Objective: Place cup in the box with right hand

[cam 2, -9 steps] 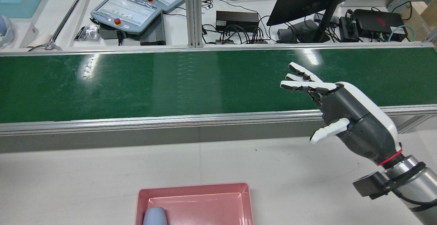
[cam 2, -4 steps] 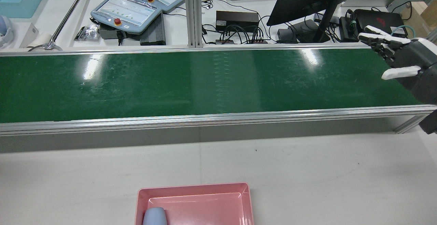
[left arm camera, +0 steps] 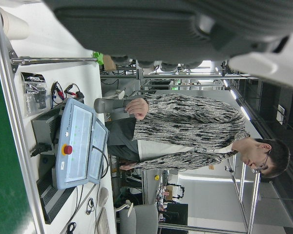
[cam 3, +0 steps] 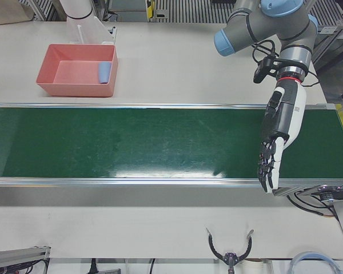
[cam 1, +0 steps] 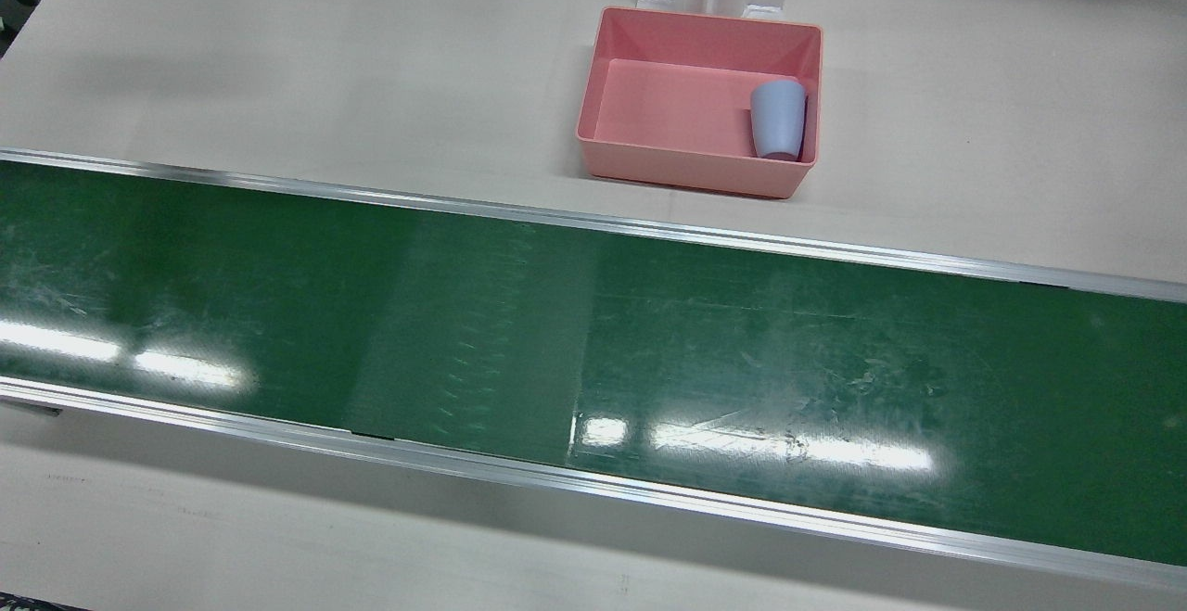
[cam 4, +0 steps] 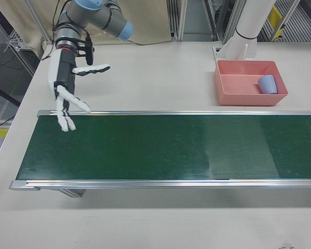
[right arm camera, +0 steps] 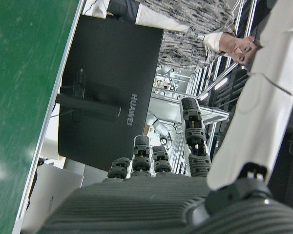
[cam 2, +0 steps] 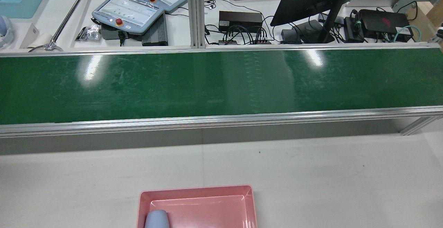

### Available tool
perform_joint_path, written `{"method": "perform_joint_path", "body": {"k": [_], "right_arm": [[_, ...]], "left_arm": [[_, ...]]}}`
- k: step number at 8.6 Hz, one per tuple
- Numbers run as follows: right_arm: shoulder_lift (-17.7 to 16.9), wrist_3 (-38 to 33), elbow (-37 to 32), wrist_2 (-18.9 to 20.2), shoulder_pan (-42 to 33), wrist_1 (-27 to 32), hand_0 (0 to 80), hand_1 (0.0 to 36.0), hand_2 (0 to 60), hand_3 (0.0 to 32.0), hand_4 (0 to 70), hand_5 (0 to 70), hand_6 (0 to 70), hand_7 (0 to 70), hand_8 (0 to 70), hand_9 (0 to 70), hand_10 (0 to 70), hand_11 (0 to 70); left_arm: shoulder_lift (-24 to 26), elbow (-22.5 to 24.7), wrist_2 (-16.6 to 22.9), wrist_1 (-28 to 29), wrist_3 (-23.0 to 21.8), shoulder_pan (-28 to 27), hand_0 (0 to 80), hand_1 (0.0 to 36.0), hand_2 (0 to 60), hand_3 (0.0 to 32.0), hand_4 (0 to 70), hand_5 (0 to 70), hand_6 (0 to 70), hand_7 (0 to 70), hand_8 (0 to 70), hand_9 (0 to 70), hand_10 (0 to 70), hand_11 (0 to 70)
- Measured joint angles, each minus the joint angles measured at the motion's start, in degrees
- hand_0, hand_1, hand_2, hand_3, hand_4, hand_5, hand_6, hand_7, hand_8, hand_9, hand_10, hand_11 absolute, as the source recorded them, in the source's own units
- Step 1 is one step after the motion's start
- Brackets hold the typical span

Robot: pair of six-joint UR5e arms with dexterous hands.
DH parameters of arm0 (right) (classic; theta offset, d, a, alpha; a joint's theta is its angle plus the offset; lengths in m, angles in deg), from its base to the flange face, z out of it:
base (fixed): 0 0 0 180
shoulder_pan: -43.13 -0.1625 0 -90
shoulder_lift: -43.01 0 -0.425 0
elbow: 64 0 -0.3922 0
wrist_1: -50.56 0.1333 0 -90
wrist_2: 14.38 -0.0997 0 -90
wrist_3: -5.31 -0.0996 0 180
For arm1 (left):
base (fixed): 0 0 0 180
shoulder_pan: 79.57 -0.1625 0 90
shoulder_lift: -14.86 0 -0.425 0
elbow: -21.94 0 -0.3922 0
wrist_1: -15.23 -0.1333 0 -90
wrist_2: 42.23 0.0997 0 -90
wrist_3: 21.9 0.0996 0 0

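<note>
Two arms are shown at a pale bench (cam 1: 278, 55) crossed lengthwise by a green conveyor belt (cam 1: 593, 351), which carries nothing. The left robot hand (cam 3: 277, 140) is seen pointing nearly level over one end of the belt, its fingers extended and apart, with nothing held. The right robot hand (cam 4: 67, 91) is seen at the opposite end of the belt, above its rear edge, likewise spread and empty; in the rear view only a sliver of it appears at the frame's right edge.

A pink box (cam 1: 691, 171) is set on the bench between belt and pedestals, well apart from both hands. The cup (cam 1: 777, 118) is found inside this box, lying on its side against the wall on the robot's left, its mouth turned toward the robot. It is pale blue-grey, smooth, tapered and without a handle; no damage is visible.

The placement is judged complete: the cup rests wholly within the box and is released. Nothing is judged to remain except, perhaps, parking the arms. Whether an upright cup was intended cannot be told.
</note>
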State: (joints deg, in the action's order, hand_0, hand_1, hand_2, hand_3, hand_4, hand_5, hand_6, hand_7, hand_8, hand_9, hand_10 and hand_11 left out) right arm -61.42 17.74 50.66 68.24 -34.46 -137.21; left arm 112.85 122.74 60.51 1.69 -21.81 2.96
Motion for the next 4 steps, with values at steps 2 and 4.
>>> {"method": "perform_joint_path", "body": {"k": [2, 4], "right_arm": [[-1.60, -0.59, -6.27, 5.50, -9.65, 6.26, 51.5, 13.1, 5.8, 0.0, 19.7, 5.8, 5.4, 16.2, 11.2, 19.5, 4.7, 8.4], [-2.49, -0.86, -7.32, 7.11, -12.49, 8.22, 53.2, 12.2, 0.0, 0.0, 22.7, 6.0, 5.4, 16.6, 11.2, 19.6, 3.8, 7.1]], "left_arm": [[-0.05, 0.01, 0.00, 0.00, 0.00, 0.00, 0.0, 0.0, 0.0, 0.0, 0.0, 0.0, 0.0, 0.0, 0.0, 0.0, 0.0, 0.0], [-0.08, -0.01, 0.00, 0.06, 0.00, 0.00, 0.0, 0.0, 0.0, 0.0, 0.0, 0.0, 0.0, 0.0, 0.0, 0.0, 0.0, 0.0]]}}
